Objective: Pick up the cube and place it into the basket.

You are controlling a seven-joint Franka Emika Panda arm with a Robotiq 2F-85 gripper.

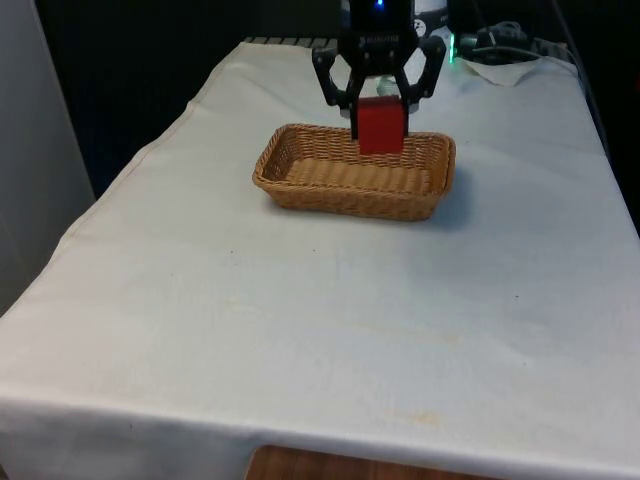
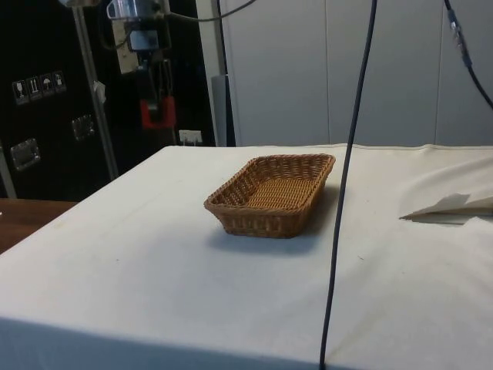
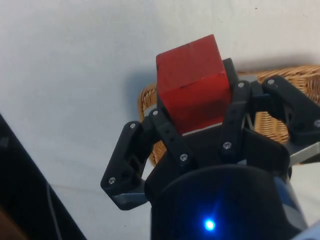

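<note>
Cube (image 1: 380, 124) sat pinched between the fingers of the gripper (image 1: 379, 112), held in the air clear of the cloth (image 1: 320, 300). It hung short of the near rim of the basket (image 1: 300, 185), whose woven tray lay open below, with bare cloth all around it.

Basket (image 1: 354, 186): sat on the table (image 1: 300, 320), toward the far end in the front view and near the middle across its width.
Cube (image 1: 380, 124): hung above the table between the fingers of the gripper (image 1: 379, 100), clear of the cloth; in the side view the cube (image 2: 156, 112) was well above the basket (image 2: 271, 194).
Front view: cube in front of the basket's far rim.
Wrist view: cube (image 3: 194, 90) over the basket (image 3: 272, 100) edge.
Folded paper (image 2: 451, 206): lay on the table to the right of the basket, well apart from it, in the side view.
</note>
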